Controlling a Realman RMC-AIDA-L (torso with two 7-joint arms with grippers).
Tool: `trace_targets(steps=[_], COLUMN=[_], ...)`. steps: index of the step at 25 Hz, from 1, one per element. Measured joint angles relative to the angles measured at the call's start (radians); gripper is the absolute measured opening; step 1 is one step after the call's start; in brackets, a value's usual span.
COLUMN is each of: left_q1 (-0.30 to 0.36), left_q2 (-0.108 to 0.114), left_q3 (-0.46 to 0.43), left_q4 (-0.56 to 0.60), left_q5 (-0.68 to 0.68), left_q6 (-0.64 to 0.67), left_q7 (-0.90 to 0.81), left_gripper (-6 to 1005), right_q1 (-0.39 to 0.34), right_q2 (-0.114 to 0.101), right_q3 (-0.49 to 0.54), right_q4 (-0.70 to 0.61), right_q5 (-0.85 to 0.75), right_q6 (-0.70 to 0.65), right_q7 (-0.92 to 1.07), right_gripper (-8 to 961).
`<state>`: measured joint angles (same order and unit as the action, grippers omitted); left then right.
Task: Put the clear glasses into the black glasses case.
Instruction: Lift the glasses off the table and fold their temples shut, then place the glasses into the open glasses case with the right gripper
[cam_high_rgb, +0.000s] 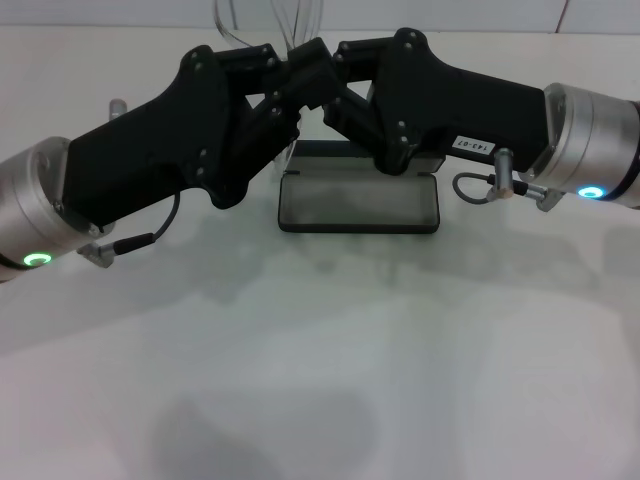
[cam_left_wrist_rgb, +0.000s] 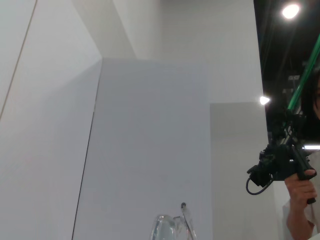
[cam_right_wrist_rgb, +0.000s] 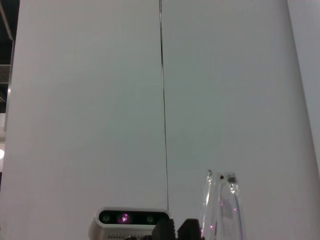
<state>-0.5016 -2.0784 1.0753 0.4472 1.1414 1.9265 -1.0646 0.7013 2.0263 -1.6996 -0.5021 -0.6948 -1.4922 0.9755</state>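
Observation:
The black glasses case (cam_high_rgb: 358, 204) lies open on the white table, its grey lining facing up, with the lid hidden behind the arms. Both grippers meet in the air just above and behind it. My left gripper (cam_high_rgb: 298, 72) and right gripper (cam_high_rgb: 332, 58) are both shut on the clear glasses (cam_high_rgb: 228, 18). The thin transparent arms stick up past the black fingers. Most of the lens is hidden behind the grippers. The clear glasses (cam_left_wrist_rgb: 172, 228) show low in the left wrist view, and the clear glasses (cam_right_wrist_rgb: 220, 207) rise beside the other gripper in the right wrist view.
The white table (cam_high_rgb: 320, 380) spreads wide in front of the case. A white wall (cam_right_wrist_rgb: 100, 100) stands behind the work. A person holding a black camera rig (cam_left_wrist_rgb: 280, 165) stands off to one side in the left wrist view.

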Motion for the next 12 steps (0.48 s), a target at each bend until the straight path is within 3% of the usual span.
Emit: trace_targets(steps=[12], left_q1=[0.012], left_q2=[0.005], left_q3=[0.0], left_q4=[0.001], left_q5=[0.006], left_q6=[0.009], left_q7=[-0.004], left_gripper=[112], right_q1=[-0.016], right_q2=[-0.001], right_q3=[0.006], right_q4=[-0.001], right_q5=[0.001], right_q6=[0.006], right_q7=[0.0], right_gripper=[63])
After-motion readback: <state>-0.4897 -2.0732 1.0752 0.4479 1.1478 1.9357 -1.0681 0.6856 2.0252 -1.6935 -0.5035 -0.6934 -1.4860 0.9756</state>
